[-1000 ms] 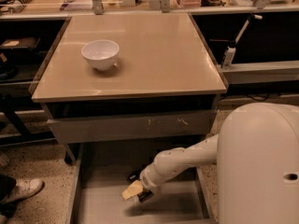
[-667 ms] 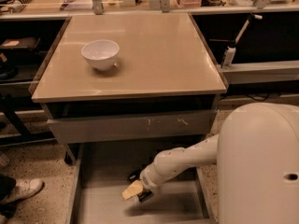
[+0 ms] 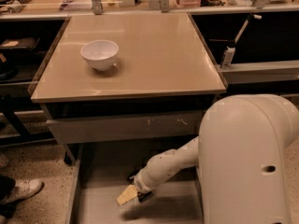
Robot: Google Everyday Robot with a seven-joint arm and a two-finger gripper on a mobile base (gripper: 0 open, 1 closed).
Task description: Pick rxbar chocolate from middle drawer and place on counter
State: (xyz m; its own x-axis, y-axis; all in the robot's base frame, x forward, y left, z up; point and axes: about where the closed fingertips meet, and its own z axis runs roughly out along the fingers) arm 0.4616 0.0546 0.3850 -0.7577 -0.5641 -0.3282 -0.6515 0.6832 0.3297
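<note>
While the arm (image 3: 174,161) slopes down into the middle drawer (image 3: 100,169), the hand (image 3: 133,194) hangs low, grip indiscernible.

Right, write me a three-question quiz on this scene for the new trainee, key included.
1. True or false: the gripper hangs above the counter.
2. What stands on the counter? A) a white bowl B) a mug C) a plate
3. Fill in: the middle drawer is ____ (open or shut).

Key:
1. False. The gripper is low inside the middle drawer.
2. A
3. open
</note>
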